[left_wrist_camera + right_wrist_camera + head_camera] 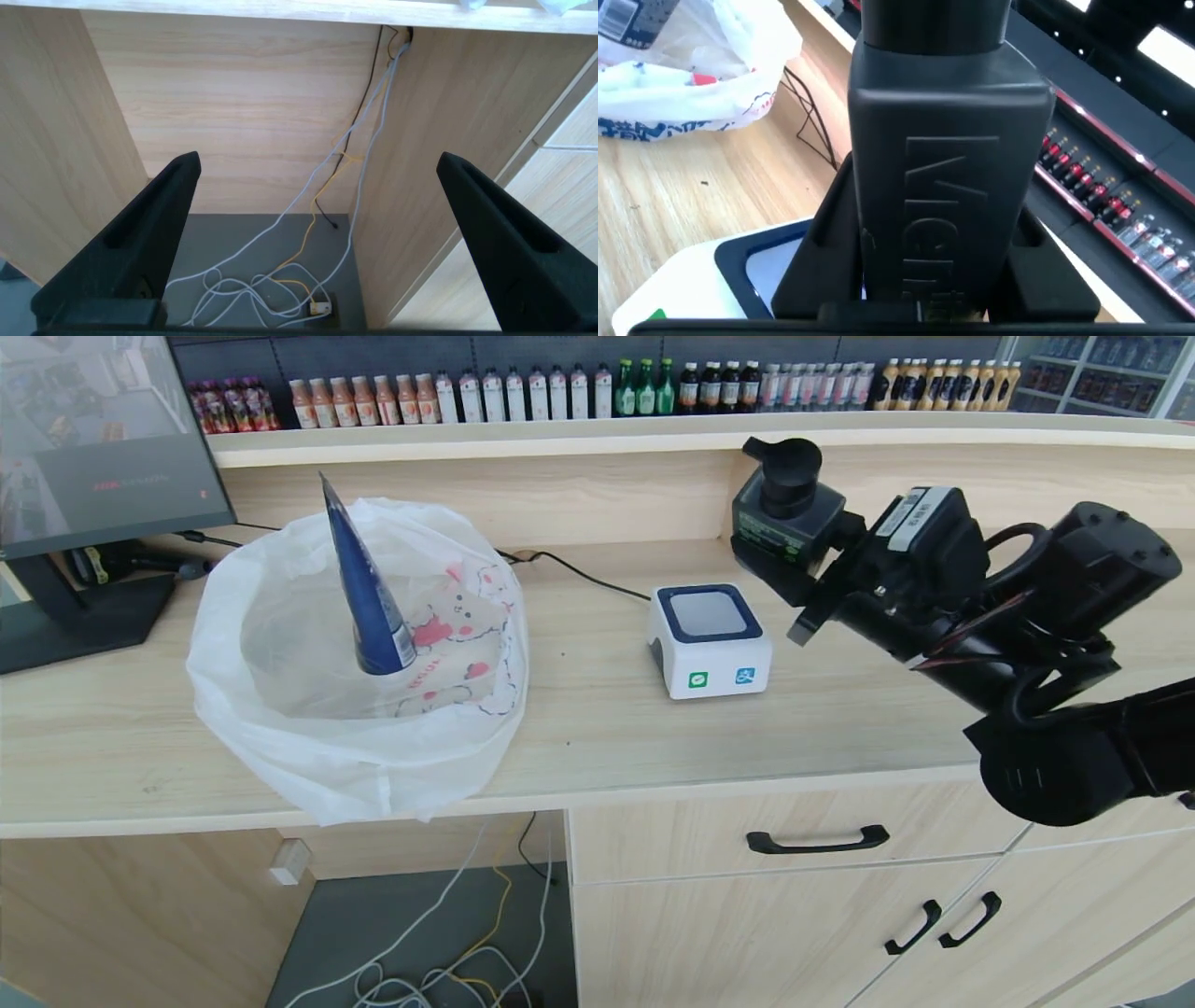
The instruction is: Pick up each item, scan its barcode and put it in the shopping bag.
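Lower frame, head view: drawer fronts with black handles [817,841] at right, loose cables [439,952] on the floor of the open recess at centre. The left gripper [320,161] hangs below the counter facing this recess, its jaws spread wide and grasping nothing.

Middle frame: pale wooden counter [597,747]. At centre left stands the white shopping bag [243,728], mouth open, already containing a blue tube [364,588] standing on its cap. At centre sits the white cube scanner [709,639], its window facing up.

Upper right: the right gripper [826,574] is clenched around the body of a dark bottle [780,518] with a black cap, held in the air above and just to the right of the scanner, clear of its window. The right wrist view shows the bottle filling the jaws, with the scanner beneath it.

Far: a monitor [93,429] at upper left; a shelf of bottled drinks [597,392] along the top edge.

Step in hand, judged: the scanning of the bottle. Whether its barcode faces the window cannot be told. The next move calls for bringing the coded side over the window, then carrying the bottle leftward across the counter and releasing it inside the bag's mouth without snagging the rim or knocking the tube
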